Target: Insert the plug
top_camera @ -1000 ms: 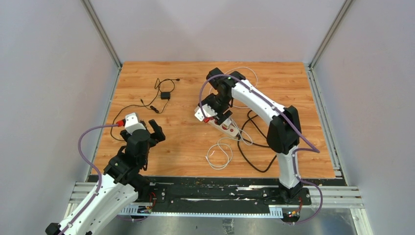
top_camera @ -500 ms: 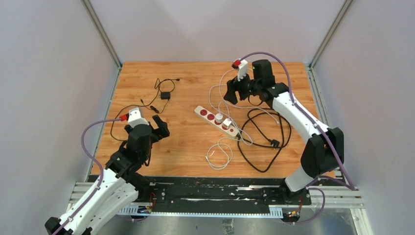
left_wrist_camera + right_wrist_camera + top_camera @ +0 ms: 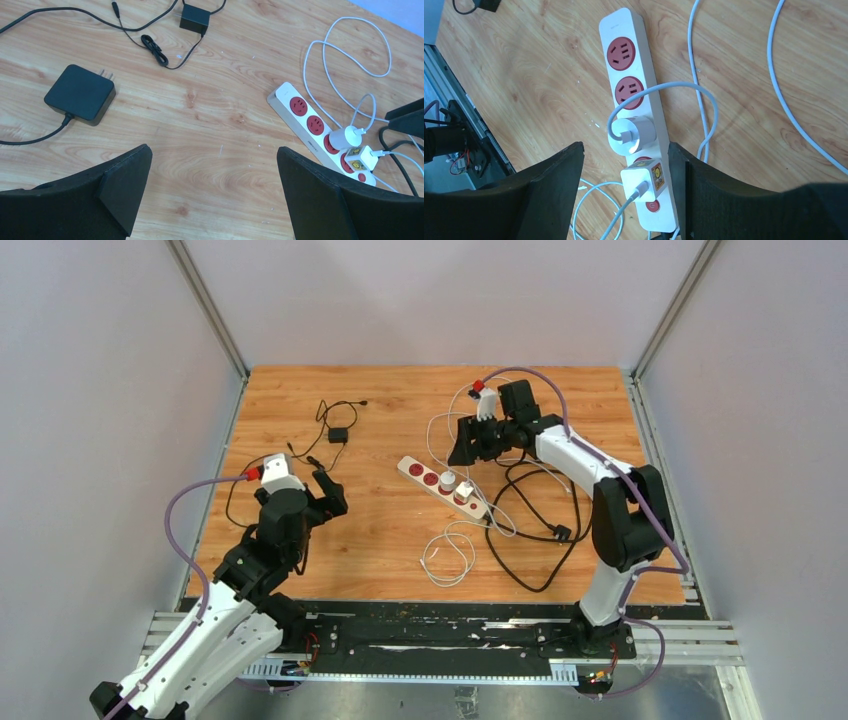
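Note:
A white power strip (image 3: 440,485) with red sockets lies mid-table. Plugged into it are a round white charger (image 3: 631,135) and a square white charger (image 3: 644,182); two sockets (image 3: 621,52) are free. My right gripper (image 3: 468,443) hovers just behind the strip, open and holding nothing. In the right wrist view the right gripper (image 3: 625,147) frames the chargers from above. My left gripper (image 3: 328,495) is wide open over bare wood, left of the strip. A black adapter with bare prongs (image 3: 80,93) lies ahead-left of the left gripper (image 3: 214,150).
A smaller black adapter (image 3: 338,435) with thin black cable lies at the back left. White charger cables (image 3: 447,555) loop in front of and behind the strip. The strip's thick black cord (image 3: 530,530) coils to its right, ending in a black plug (image 3: 562,533).
My right arm lifted off the strip, swung toward the back of the table, then came a little nearer the strip, its jaws narrowing. The left gripper crept slightly forward, still wide open.

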Controlling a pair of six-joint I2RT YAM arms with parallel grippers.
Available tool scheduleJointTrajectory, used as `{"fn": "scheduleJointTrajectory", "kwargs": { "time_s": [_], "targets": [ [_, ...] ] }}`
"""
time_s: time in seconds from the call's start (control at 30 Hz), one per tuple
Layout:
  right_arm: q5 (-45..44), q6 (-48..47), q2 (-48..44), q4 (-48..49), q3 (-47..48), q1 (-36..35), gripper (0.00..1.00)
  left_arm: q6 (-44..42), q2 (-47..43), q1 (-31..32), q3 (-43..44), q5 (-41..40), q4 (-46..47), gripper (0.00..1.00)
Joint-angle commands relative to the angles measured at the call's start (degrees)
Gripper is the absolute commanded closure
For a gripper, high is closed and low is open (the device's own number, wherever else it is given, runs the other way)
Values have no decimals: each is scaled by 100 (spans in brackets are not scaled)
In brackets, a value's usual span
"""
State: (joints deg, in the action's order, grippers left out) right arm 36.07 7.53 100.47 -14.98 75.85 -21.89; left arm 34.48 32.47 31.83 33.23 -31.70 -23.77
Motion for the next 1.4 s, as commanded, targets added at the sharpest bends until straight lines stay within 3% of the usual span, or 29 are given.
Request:
{"fn": "scheduleJointTrajectory", "kwargs": {
  "time_s": [0.0,0.43,0.83,1.07,1.37],
  "targets": [
    [189,-109,252,-65,140,-61,33,-64,-61,-29,183,-121,-133,0],
    [134,-506,621,-75,119,-339,47,-60,-127,-28,160,-212,-228,0],
    [-78,-462,775,-82,-27,-416,67,-90,-235,-28,159,-299,-337,0],
    [-310,-542,864,-177,-188,-463,74,-95,-317,-29,143,-349,-358,0],
    [-715,-981,840,-458,-544,-838,74,-81,-349,-28,119,-456,-368,0]
  ]
}}
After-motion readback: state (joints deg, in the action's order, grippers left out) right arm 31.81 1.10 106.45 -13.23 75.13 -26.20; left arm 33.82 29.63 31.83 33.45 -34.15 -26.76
